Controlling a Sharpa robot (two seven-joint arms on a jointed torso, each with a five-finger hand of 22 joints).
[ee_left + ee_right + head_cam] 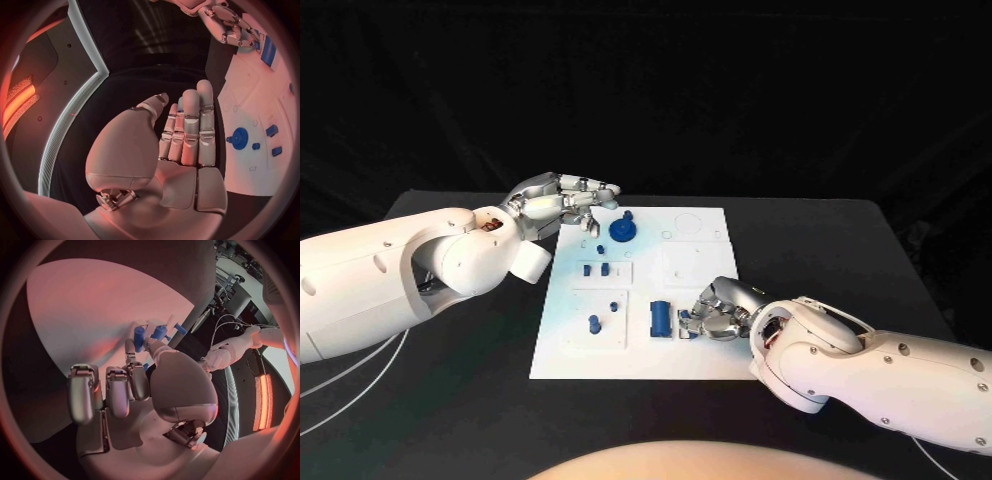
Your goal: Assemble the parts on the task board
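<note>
A white task board is laid on a black table; the left hand is held flat, empty; the right hand seems closed on a small blue piece.

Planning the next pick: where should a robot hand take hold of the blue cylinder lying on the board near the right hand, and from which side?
Probably across the middle of the blue cylinder, from above. It lies flat on the task board, long axis running away from the robot, so its long sides look exposed to fingers; the right hand sits beside it.
</note>
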